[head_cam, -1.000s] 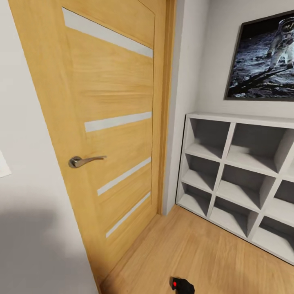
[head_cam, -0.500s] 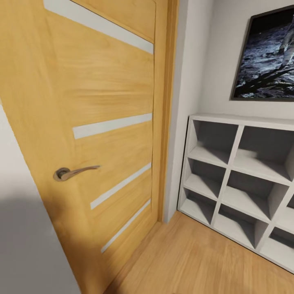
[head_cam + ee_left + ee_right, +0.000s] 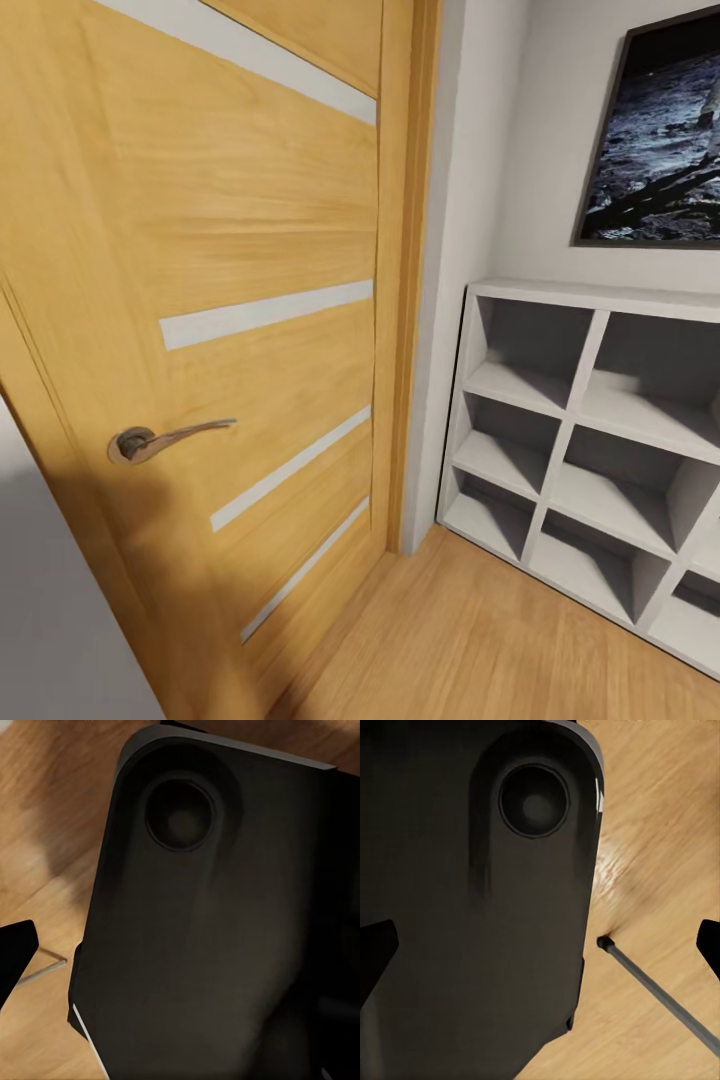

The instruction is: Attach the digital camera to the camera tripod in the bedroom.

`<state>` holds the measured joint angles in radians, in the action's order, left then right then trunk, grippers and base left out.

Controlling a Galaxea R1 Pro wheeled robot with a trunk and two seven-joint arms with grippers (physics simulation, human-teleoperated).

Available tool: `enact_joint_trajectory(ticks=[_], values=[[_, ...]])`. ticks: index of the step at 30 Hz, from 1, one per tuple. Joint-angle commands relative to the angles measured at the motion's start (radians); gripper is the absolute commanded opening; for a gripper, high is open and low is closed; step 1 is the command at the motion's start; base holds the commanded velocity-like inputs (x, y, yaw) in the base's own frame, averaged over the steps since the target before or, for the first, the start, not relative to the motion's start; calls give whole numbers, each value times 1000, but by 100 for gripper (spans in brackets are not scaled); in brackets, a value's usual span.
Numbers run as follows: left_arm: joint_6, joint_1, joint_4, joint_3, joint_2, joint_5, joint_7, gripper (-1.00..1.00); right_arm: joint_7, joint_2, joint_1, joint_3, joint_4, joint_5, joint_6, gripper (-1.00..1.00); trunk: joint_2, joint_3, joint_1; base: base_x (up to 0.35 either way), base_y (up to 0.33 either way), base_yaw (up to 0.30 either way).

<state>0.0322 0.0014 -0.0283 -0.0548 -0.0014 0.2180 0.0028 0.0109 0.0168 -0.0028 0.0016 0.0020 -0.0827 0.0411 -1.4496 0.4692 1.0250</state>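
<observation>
Since a second ago the head camera has swung and closed in on the wooden door (image 3: 230, 300): the door now spreads across the view from 7 to 12 o'clock, its lever handle (image 3: 165, 438) has slid toward 8 o'clock, and the digital camera, which then lay on the wood floor (image 3: 480, 640) at the 6 o'clock edge, has dropped out of the head view. That is the view shifting, not the things moving.

The grey cubby shelf (image 3: 590, 440) stands against the wall at 3 to 4 o'clock, its compartments bare, and a dark-framed moon-surface picture (image 3: 660, 130) hangs above it at 2 o'clock. No brand, label or readable writing shows anywhere.

Both wrist views look down past a large black robot panel (image 3: 217, 922) to the floor, which suggests the arms hang tucked at the sides for driving. In the right wrist view a thin grey rod with a black foot (image 3: 652, 990) rests on the floor; it may be a leg of the camera tripod, though I cannot be sure. Dark finger tips (image 3: 375, 952) sit at the edges of the wrist views with nothing between them, but whether the fingers are spread or closed cannot be told.
</observation>
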Motion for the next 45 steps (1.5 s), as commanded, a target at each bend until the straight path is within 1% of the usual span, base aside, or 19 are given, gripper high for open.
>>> enact_joint_trajectory(ticks=[1,5,12,28,45], values=[[2,0,-1,-5,0,1,0,100,1,0,0,-1,0,-8,3,100,0,1,0,12,0,-5],[2,0,-1,-5,2,1,0,100,1,0,0,-4,0,-6,15,100,0,1,0,6,0,-97],[2,0,-1,-5,3,1,-1,100,1,0,0,-5,1,-5,28,100,0,1,0,1,0,-237],[2,0,-1,-5,3,1,0,100,1,0,0,-5,1,-5,29,100,0,1,0,0,0,-270],[2,0,-1,-5,3,1,0,100,1,0,0,-5,0,-5,29,100,0,1,0,0,0,-227]])
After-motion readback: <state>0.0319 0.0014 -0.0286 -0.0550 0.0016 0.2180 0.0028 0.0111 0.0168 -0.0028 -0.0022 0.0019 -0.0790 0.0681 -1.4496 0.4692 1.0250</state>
